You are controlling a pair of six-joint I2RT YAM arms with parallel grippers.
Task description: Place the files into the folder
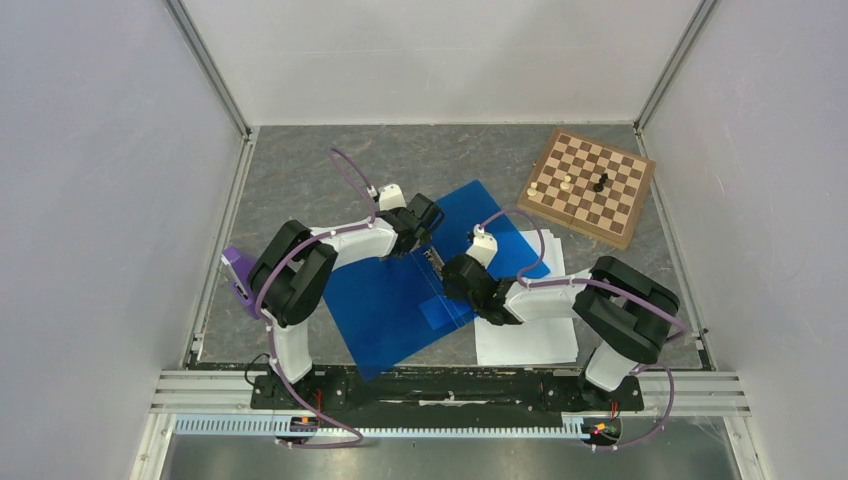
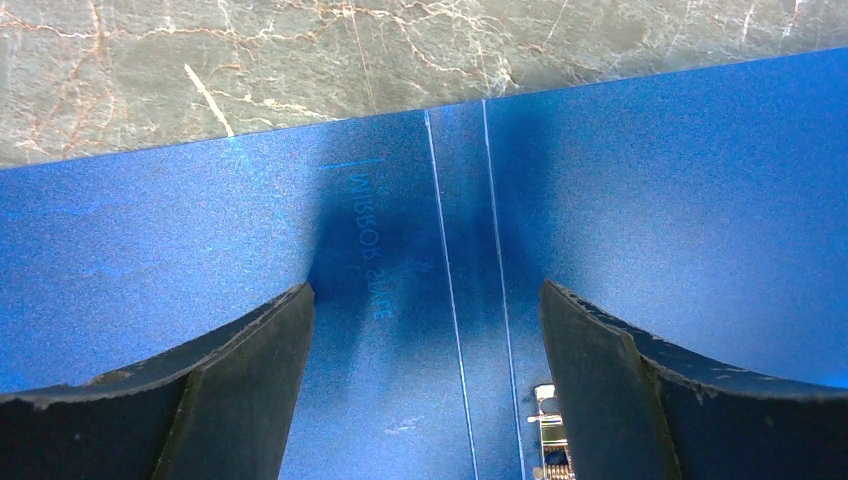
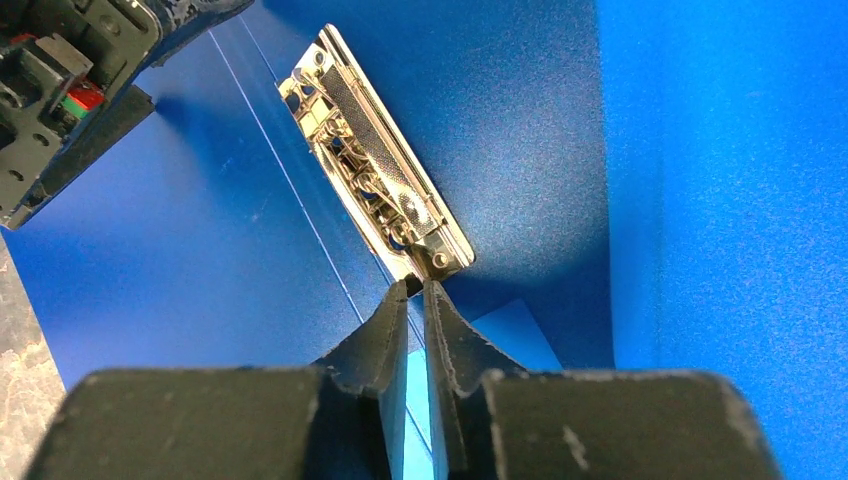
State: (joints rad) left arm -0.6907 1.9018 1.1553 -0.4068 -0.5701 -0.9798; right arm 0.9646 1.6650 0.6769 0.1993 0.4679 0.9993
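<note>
The right claw, nearly closed, is meeting the clamp in the folder. The left claw, spread open, is hovering over its spine. Recommended: lift the lever squarely.

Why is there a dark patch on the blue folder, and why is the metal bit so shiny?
Left wrist view: the left gripper, jaws open, blocks the light, so a soft dark shadow falls on the folder. Right wrist view: the metal clip mirrors the lamp and gleams. Top external view: even light, hardly any shadows.
</note>
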